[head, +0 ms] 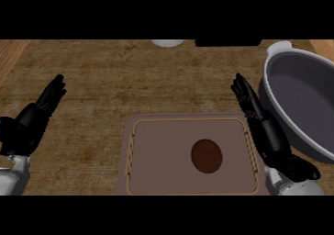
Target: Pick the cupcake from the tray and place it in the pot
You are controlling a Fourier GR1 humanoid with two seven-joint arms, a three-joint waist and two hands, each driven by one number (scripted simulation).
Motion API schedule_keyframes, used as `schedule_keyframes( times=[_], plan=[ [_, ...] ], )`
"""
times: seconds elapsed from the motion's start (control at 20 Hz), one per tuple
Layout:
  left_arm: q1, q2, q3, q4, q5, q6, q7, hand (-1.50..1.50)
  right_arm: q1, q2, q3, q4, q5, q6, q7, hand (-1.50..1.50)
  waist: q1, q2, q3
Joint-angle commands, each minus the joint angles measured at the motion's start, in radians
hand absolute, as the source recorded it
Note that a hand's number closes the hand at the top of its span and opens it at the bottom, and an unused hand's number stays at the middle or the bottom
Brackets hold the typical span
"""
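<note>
Head view, looking down on a kitchen counter: one cupcake on one tray, one pot, two open hands.

One brown cupcake sits on the tray, right of the tray's middle, touching no rim. The single rectangular tray lies at the lower centre of the wooden counter. One large grey pot stands at the right, its wall just beside the tray's right upper corner and running out of view at the right edge. The right hand stands in the narrow gap between tray and pot, fingers straight and pressed together, holding nothing. The left hand rests well left of the tray, fingers straight and together. Bare counter lies open above the tray and on its left. Two objects, one pale, one dark, are cut off at the top edge.
</note>
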State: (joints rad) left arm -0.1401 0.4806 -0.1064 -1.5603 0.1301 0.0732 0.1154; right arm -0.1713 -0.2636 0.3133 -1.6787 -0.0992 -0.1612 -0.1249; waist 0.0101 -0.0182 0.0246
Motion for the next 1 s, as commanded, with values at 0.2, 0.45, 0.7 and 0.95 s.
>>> schedule_keyframes(
  times=[0.2,0.45,0.7,0.95],
  plan=[
    [-0.079,-0.078,0.125,-0.070,0.052,0.129,0.054,0.00,-0.188,-0.108,-0.229,0.229,-0.133,0.164,-0.043,1.50,0.014,0.021,-0.023],
    [-0.028,-0.155,0.104,-0.048,0.077,0.145,0.038,0.00,-0.078,-0.110,-0.190,0.475,0.141,-0.006,-0.331,-1.50,0.013,0.026,-0.022],
    [-0.138,-0.139,0.157,0.005,0.067,0.152,0.110,0.00,-0.070,-0.094,-0.206,0.445,0.100,0.108,-0.517,-1.50,-0.011,0.020,-0.024],
    [-0.066,-0.133,0.176,-0.071,0.074,0.129,0.106,0.00,-0.016,-0.206,-0.150,0.170,0.135,0.211,-0.276,-1.50,-0.016,0.015,-0.025]
  ],
)
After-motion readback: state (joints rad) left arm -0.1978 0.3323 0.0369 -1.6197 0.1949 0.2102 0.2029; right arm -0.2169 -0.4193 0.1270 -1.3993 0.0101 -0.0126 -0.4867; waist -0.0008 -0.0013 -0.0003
